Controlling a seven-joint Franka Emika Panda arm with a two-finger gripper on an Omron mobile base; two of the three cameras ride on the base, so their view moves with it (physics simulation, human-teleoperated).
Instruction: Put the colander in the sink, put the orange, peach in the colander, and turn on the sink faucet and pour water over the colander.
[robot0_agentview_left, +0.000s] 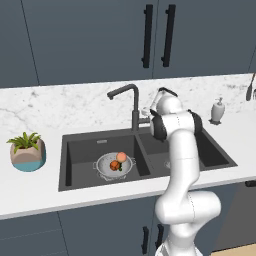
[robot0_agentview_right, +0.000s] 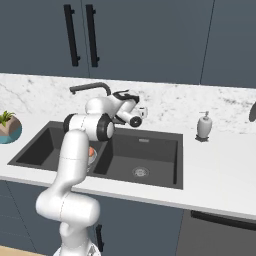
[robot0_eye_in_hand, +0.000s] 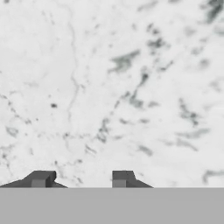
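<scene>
Pincer parted by the faucet

Sink (robot0_agentview_left: 80, 150) lies below our pincer (robot0_eye_in_hand: 81, 178), whose tips stand apart, empty, facing marble beside the sink faucet (robot0_agentview_left: 131, 100). Lower left, colander (robot0_agentview_left: 105, 167) holds peach (robot0_agentview_left: 121, 156) and orange (robot0_agentview_left: 115, 165).

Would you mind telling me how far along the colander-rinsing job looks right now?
Done: the colander sits in the sink with the orange and peach inside. In hand: the gripper, jaws apart, is up by the sink faucet. Left: no water runs yet.
</scene>
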